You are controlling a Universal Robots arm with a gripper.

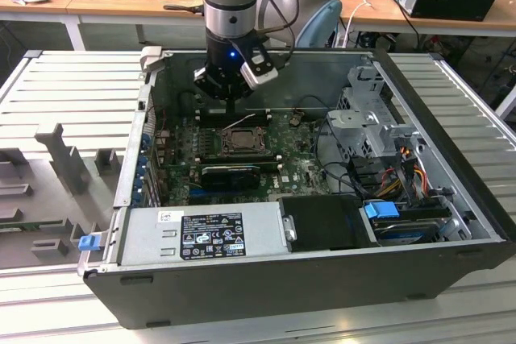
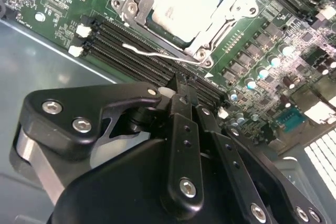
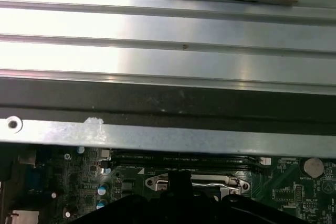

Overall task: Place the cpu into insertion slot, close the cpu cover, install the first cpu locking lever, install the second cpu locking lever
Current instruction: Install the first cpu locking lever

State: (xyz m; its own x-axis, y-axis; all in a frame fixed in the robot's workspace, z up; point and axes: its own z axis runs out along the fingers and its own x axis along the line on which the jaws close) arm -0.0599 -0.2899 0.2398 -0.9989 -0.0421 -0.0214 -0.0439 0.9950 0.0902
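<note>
Fingers (image 2: 181,114) of the gripper (image 2: 185,85) are pressed together on nothing, just beside the cpu (image 2: 181,3) (framed by the cpu cover (image 2: 128,6) in the second wrist view). Exterior view sets them inside the computer case (image 1: 322,279).

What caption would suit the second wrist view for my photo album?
Tool over the memory slots, beside the cpu framed by its silver cpu cover.

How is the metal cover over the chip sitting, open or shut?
Shut. In the second wrist view the cover lies flat on the board, framing the chip, not tilted up.
</note>
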